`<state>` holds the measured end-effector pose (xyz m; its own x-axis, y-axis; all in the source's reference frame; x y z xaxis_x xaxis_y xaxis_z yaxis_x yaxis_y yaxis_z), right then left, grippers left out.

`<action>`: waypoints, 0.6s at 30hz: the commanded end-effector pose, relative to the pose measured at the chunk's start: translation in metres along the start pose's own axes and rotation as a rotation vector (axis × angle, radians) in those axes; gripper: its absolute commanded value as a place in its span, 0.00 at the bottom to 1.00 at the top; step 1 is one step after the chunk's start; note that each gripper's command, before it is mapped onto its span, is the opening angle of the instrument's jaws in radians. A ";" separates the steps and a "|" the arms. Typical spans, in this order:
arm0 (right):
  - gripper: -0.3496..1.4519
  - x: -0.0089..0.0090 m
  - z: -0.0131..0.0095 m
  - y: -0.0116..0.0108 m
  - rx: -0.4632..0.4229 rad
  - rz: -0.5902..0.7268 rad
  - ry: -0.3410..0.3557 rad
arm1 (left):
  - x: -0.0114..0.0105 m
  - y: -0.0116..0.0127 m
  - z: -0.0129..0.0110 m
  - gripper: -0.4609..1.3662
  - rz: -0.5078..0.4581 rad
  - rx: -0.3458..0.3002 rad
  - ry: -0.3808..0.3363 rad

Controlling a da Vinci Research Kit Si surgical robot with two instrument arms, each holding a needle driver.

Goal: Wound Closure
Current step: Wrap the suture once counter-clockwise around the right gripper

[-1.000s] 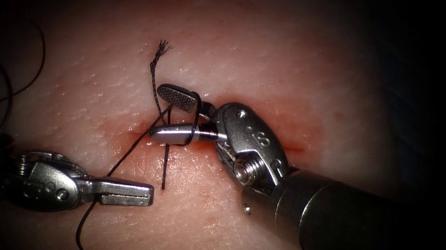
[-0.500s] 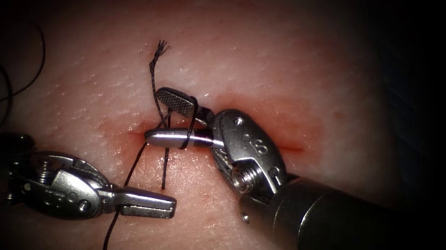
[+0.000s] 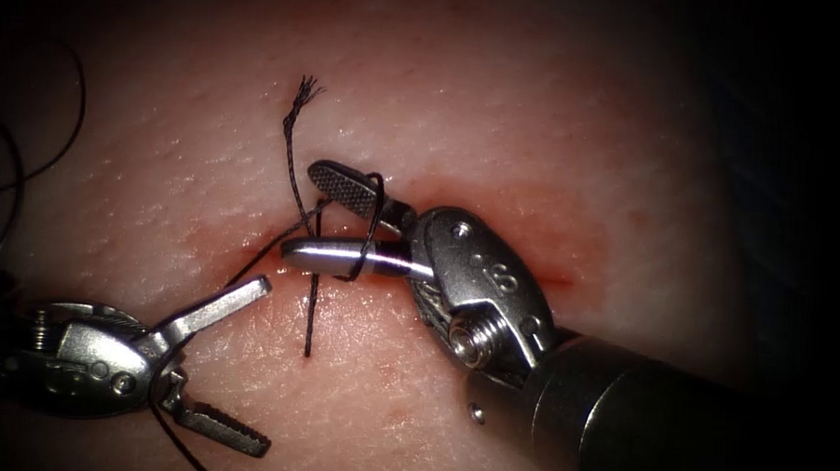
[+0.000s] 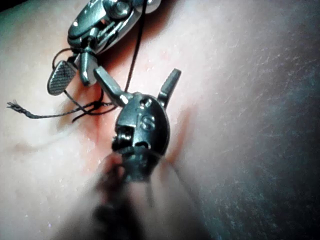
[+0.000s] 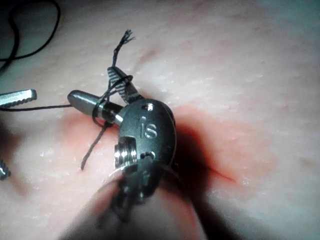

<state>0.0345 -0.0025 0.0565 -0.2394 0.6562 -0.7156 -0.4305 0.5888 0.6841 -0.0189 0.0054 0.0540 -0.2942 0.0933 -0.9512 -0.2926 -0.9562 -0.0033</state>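
On the tissue [image 3: 499, 108] the cut [image 3: 554, 279] runs left to right, with red fluid along it. My right tool [image 3: 300, 213] lies over the cut with its jaws open and nothing between them. Dark thread [image 3: 372, 226] is looped around both jaws; the same loop [image 5: 106, 114] shows in the right wrist view. A frayed thread end [image 3: 304, 87] points up and a short end [image 3: 307, 339] hangs below the cut. My left tool [image 3: 255, 366] is at the lower left, jaws spread wide, gripping nothing. The long strand runs slack past them. Its open jaws [image 4: 140, 82] face the right tool [image 4: 97, 25].
More dark thread [image 3: 70, 112] curls at the far left edge of the tissue. The right tool's thick shaft [image 3: 656, 421] covers the lower right. One toothed jaw of the left tool [image 5: 20, 96] reaches toward the right tool's tips.
The left tool's jaws were shut on the long strand and have sprung open, letting it go. That tool drew back to the left. The right tool shifted slightly right, still open.
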 end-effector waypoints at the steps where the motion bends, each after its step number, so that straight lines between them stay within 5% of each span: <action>1: 0.65 0.0000 0.0000 0.0001 0.000 0.000 0.000 | 0.0000 -0.0001 -0.0002 0.67 -0.001 0.004 -0.003; 13: 0.65 -0.0004 -0.0002 0.0009 -0.002 -0.005 -0.005 | -0.0004 -0.0007 -0.0026 0.64 0.010 0.049 0.017; 16: 0.65 -0.0004 -0.0002 0.0009 -0.002 -0.004 -0.005 | -0.0004 -0.0008 -0.0029 0.56 0.014 0.061 0.014; 18: 0.65 -0.0004 -0.0002 0.0009 -0.005 -0.004 -0.005 | -0.0004 -0.0008 -0.0029 0.36 0.020 0.056 0.018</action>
<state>0.0340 -0.0024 0.0575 -0.2332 0.6561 -0.7177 -0.4347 0.5899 0.6805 -0.0159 0.0051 0.0534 -0.2780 0.0605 -0.9587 -0.3282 -0.9439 0.0356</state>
